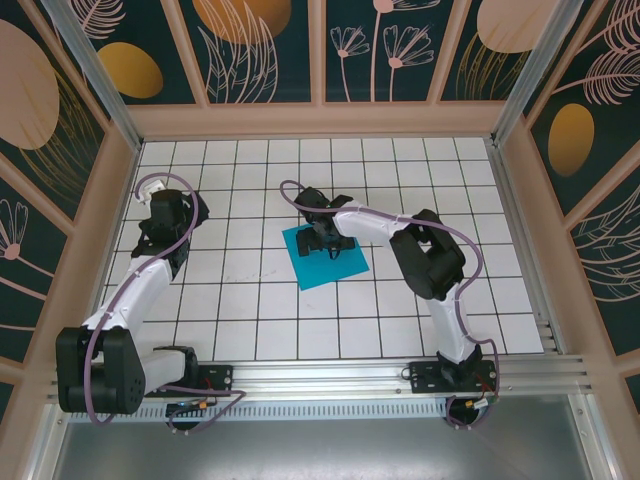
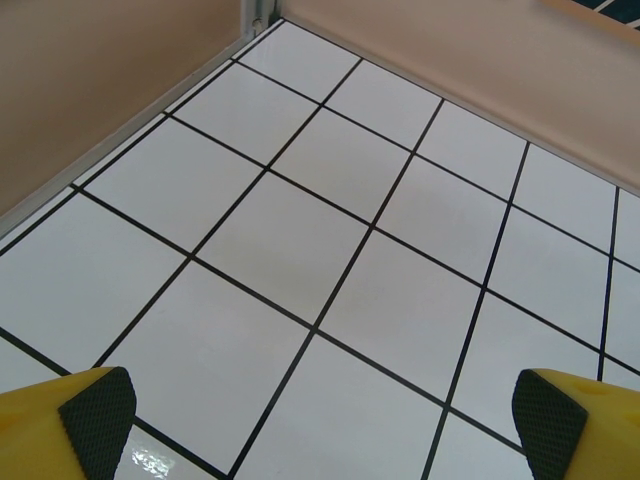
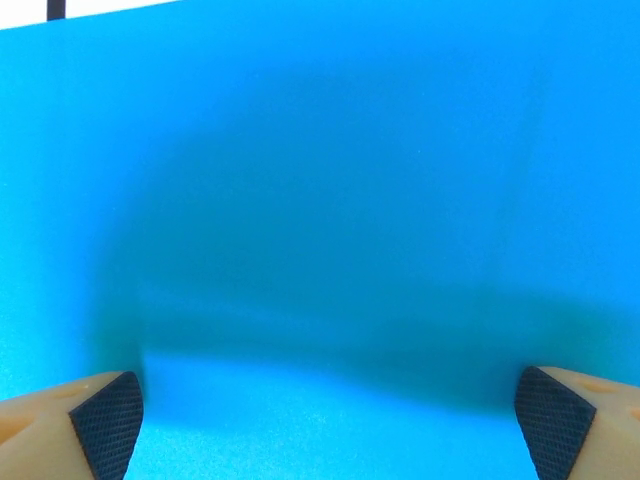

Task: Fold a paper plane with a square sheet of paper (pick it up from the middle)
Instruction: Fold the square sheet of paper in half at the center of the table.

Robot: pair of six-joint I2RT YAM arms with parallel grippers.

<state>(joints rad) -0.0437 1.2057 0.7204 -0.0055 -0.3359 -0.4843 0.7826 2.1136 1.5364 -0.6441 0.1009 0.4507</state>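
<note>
My right gripper (image 3: pixel 328 425) is low over the blue paper (image 1: pixel 335 268), jaws spread wide. My left gripper (image 2: pixel 320 425) is wide too.

white arms (image 1: pixel 128 298) with black joints, purple cables (image 1: pixel 478 250), yellow-fingered grippers (image 2: pixel 320 425), black pads (image 2: pixel 98 420).

square sheet of paper (image 1: pixel 330 268): bright teal-blue, plain all over | surface (image 1: pixel 250 300): white tiles, thin black lines | walls (image 1: pixel 260 50): dark teal, gold blobs, pale pink flowers and leaves | arms (image 1: pixel 135 290): white and black | cables (image 1: pixel 482 262): purple | left end effector (image 2: pixel 322 418): yellow, black criss-cross pads (image 2: pixel 95 420) | right end effector (image 3: pixel 325 418): yellow, black criss-cross pads (image 3: pixel 108 425)
</note>
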